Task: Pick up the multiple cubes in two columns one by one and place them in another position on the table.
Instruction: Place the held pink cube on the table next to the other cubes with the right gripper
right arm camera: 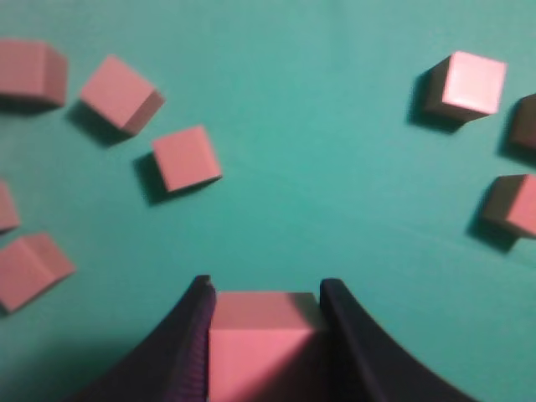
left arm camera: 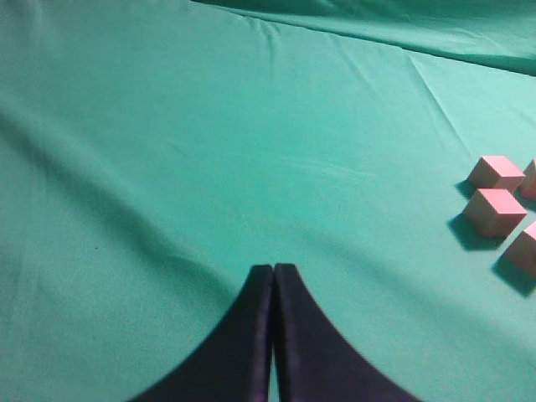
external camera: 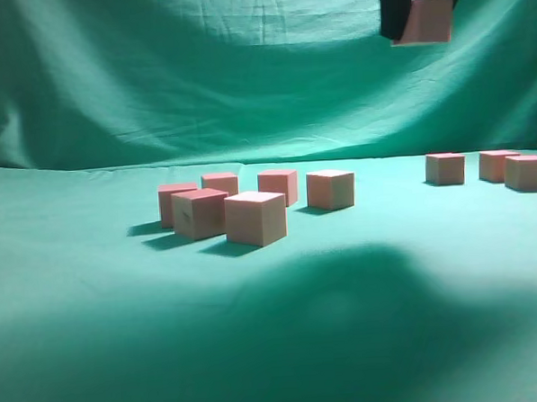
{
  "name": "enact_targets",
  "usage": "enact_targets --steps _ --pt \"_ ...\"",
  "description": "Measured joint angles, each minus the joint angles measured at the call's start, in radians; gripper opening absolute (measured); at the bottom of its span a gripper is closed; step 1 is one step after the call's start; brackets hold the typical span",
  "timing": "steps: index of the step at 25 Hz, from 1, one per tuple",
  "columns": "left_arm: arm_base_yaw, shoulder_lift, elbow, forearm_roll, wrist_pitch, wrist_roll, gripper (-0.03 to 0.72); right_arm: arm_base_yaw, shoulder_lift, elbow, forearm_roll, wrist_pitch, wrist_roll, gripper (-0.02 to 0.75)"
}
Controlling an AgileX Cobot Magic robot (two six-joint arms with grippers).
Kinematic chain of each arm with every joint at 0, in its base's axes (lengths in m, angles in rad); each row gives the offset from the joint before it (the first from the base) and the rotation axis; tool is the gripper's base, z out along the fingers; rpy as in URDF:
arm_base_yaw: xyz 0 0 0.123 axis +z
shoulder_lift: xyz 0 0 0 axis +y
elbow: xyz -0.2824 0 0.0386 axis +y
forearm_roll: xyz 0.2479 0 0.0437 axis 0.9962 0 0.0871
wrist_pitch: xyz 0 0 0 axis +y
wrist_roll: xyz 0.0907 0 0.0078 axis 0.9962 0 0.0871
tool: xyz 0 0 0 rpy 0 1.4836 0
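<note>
My right gripper (external camera: pixel 421 8) is shut on a pink cube (external camera: pixel 424 22) and holds it high above the green table (external camera: pixel 366 340); the right wrist view shows this held cube (right arm camera: pixel 261 339) between the jaws (right arm camera: pixel 263 293). Several cubes (external camera: pixel 256 217) stand in a group at the middle left, also seen at the left of the right wrist view (right arm camera: pixel 186 158). Three cubes (external camera: pixel 445 168) stand at the far right, also seen at the right of the right wrist view (right arm camera: pixel 469 84). My left gripper (left arm camera: pixel 274 270) is shut and empty over bare cloth, with four cubes (left arm camera: pixel 495 210) at its right edge.
A draped green cloth backdrop (external camera: pixel 199 70) rises behind the table. A broad shadow (external camera: pixel 345 287) lies on the cloth in front of the cubes. Bare cloth (right arm camera: pixel 327 167) separates the two groups of cubes.
</note>
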Motion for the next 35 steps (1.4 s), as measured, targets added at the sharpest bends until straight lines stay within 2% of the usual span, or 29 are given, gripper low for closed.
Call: enact_targets --steps 6,9,14,23,35 --pt "0.000 0.000 0.000 0.000 0.000 0.000 0.000 0.155 -0.009 0.130 0.045 -0.026 0.014 0.264" --pt "0.000 0.000 0.000 0.000 0.000 0.000 0.000 0.206 -0.009 0.181 0.060 -0.089 0.114 0.264" --pt "0.000 0.000 0.000 0.000 0.000 0.000 0.000 0.240 -0.009 0.224 0.066 -0.170 0.302 0.264" --pt "0.000 0.000 0.000 0.000 0.000 0.000 0.000 0.323 0.089 0.224 0.034 -0.208 0.322 0.264" --pt "0.000 0.000 0.000 0.000 0.000 0.000 0.000 0.322 0.162 0.224 -0.092 -0.239 0.420 0.264"
